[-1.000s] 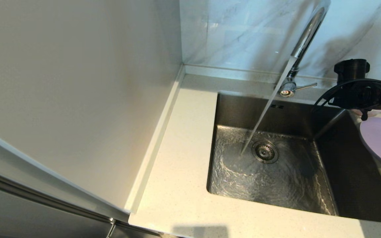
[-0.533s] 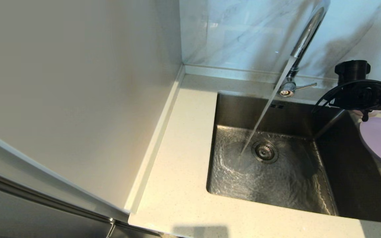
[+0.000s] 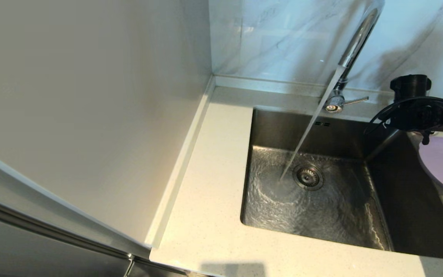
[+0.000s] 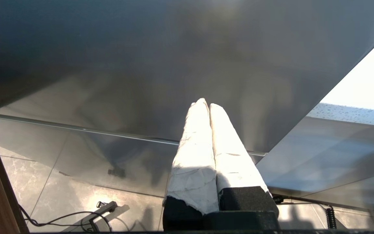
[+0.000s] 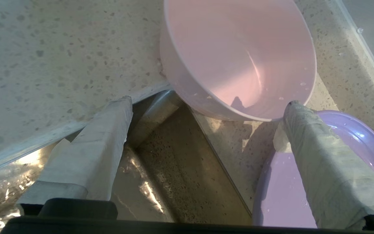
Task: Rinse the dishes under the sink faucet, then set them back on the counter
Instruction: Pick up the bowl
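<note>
Water runs from the chrome faucet [image 3: 356,38] into the steel sink [image 3: 267,127], landing beside the drain [image 3: 308,177]. My right arm [image 3: 425,113] hangs over the sink's back right corner. In the right wrist view my right gripper [image 5: 208,103] is open and holds nothing. The pale pink bowl [image 5: 239,55] stands on the counter [image 5: 44,48] just beyond the fingertips. One finger [image 5: 323,165] reaches over the lilac plate [image 5: 281,195] up to the bowl's rim; I cannot tell if it touches. The plate [image 3: 442,167] lies on the counter right of the sink. My left gripper [image 4: 205,104] is shut and held still.
A tall pale panel [image 3: 90,96] walls off the counter [image 3: 214,161] on the left. The faucet's thin lever [image 3: 354,101] points right at its base. Marble-veined tiles [image 3: 275,38] rise behind the raised back edge. The left wrist view shows grey cabinet fronts and floor.
My right arm has sunk a little and drifted slightly to the right over the sink's back right corner. Water keeps running; plate has not moved.
</note>
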Robot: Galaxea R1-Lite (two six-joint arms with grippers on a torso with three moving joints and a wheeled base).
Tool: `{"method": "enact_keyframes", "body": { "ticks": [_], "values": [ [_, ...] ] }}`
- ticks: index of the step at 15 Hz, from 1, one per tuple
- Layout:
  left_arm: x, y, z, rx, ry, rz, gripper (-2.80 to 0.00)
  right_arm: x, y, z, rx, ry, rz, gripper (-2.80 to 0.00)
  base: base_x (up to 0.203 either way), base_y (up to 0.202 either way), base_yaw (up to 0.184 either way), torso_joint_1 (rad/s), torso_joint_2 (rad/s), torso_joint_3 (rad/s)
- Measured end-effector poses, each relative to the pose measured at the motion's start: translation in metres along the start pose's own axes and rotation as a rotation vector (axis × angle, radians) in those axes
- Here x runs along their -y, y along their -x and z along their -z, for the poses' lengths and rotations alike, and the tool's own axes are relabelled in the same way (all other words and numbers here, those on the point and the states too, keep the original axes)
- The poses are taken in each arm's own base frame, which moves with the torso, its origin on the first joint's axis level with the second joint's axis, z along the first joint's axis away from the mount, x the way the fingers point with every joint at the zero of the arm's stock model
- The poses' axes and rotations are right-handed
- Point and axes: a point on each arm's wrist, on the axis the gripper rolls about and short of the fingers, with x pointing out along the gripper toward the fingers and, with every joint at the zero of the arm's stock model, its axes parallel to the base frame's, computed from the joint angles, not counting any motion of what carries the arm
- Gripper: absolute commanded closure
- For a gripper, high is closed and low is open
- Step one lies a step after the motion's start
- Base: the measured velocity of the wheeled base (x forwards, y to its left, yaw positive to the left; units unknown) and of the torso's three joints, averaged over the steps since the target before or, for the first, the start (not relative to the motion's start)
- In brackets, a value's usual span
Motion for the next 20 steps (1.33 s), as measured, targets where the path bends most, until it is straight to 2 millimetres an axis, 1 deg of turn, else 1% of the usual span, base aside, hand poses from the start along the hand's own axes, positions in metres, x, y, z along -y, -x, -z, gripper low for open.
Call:
{"method": "enact_keyframes", "body": {
  "ticks": [2,3,6,13,16,20],
  "values": [
    [0.000,0.000,0.000,0.000,0.000,0.000,0.00,0.000,-0.002,0.001,-0.002,0.000,0.004,-2.80,0.000,0.000,0.000,0.000,0.00,0.000],
    [0.000,0.000,0.000,0.000,0.000,0.000,0.00,0.000,-0.003,0.002,-0.004,0.002,0.004,0.00,0.000,0.000,0.000,0.000,0.00,0.000],
    [0.000,0.000,0.000,0.000,0.000,0.000,0.00,0.001,-0.006,0.004,-0.010,0.005,0.009,0.00,0.000,0.000,0.000,0.000,0.00,0.000],
    [0.000,0.000,0.000,0.000,0.000,0.000,0.00,0.001,-0.004,0.002,-0.004,-0.006,0.007,0.00,0.000,0.000,0.000,0.000,0.00,0.000],
    [0.000,0.000,0.000,0.000,0.000,0.000,0.00,0.004,0.004,-0.007,0.014,-0.018,0.001,0.00,0.000,0.000,0.000,0.000,0.00,0.000],
    [0.000,0.000,0.000,0.000,0.000,0.000,0.00,0.009,0.023,-0.026,0.054,-0.025,-0.018,0.00,0.000,0.000,0.000,0.000,0.00,0.000]
  ]
}}
